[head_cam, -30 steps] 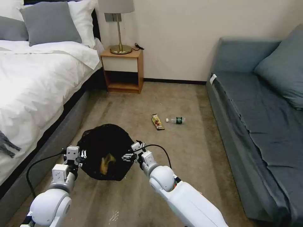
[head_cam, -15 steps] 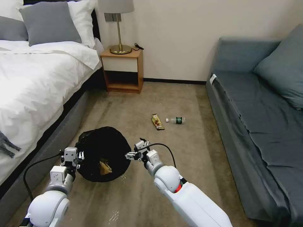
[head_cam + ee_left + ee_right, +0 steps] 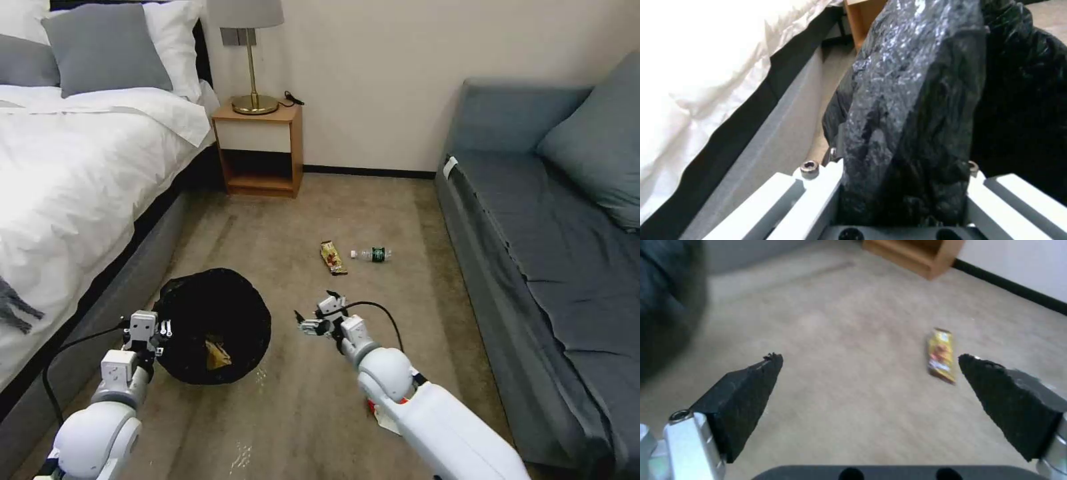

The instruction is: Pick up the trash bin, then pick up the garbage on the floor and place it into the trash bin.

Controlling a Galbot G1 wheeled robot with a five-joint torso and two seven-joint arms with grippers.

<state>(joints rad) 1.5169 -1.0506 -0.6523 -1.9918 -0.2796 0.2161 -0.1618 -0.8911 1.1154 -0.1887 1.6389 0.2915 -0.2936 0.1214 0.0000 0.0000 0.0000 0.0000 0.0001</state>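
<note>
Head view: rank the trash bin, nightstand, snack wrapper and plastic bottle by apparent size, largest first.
1. trash bin, though it sits closest to the camera, so it may look bigger than it really is.
2. nightstand, farther back against the wall.
3. snack wrapper and plastic bottle look alike; not ranked.

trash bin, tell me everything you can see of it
The trash bin is round, lined with a crinkly, glossy black plastic bag draped over its rim and hiding the walls. It sits beside the bed, mouth tilted toward the camera, a yellow-brown scrap inside. The left gripper is shut on its rim, bag bunched between the fingers.
</note>
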